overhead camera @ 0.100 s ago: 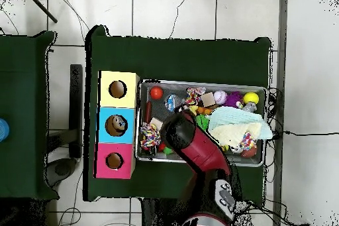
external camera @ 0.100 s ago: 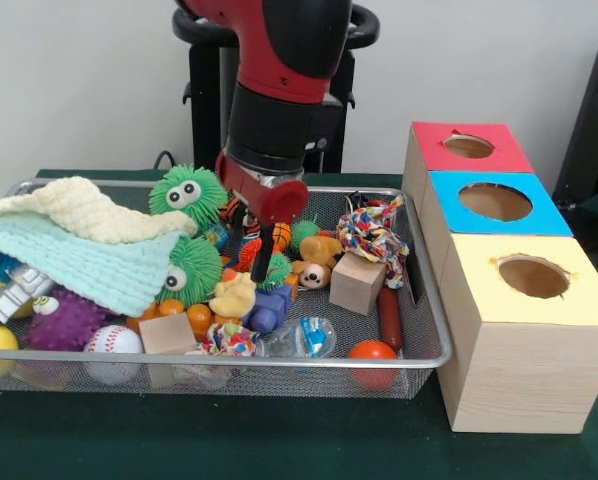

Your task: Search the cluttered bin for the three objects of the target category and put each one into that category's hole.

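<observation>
The arm's gripper (external camera @ 0.100 s ago: 262, 262) reaches into the middle of the wire bin (external camera @ 0.100 s ago: 434, 320), black fingers (external camera @ 0.100 s ago: 262, 262) opened wide among small toys; whether they hold anything I cannot tell. The rubber duck (external camera @ 0.100 s ago: 233, 297) just below looks light and squashy, best pinched across its body

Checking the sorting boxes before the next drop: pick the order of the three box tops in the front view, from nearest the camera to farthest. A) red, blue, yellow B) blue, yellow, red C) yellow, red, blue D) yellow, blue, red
D: the yellow-topped box sits nearest the camera, the blue-topped box behind it, and the red-topped box farthest back.
</observation>
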Action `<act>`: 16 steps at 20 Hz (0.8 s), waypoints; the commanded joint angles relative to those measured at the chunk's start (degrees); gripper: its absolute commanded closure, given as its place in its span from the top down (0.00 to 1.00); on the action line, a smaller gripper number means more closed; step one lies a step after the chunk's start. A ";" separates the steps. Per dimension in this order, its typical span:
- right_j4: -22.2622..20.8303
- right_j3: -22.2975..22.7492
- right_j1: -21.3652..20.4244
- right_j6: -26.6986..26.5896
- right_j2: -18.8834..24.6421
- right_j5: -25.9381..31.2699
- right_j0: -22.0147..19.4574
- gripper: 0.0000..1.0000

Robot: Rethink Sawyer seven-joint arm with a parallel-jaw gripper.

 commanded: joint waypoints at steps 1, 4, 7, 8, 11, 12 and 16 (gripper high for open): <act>-2.87 2.05 -0.03 13.65 12.94 -5.96 -4.03 1.00; -3.24 0.69 2.04 12.95 14.16 -7.01 -5.02 1.00; -1.21 0.09 2.97 12.35 12.22 -5.43 -3.55 1.00; 1.71 0.01 3.00 12.84 9.29 -2.41 -0.97 1.00; 2.94 0.78 2.32 13.07 8.80 3.05 -0.07 1.00; 3.06 0.92 2.35 13.06 9.35 4.37 -0.24 1.00; 2.95 0.96 2.36 12.67 8.96 8.34 0.34 1.00</act>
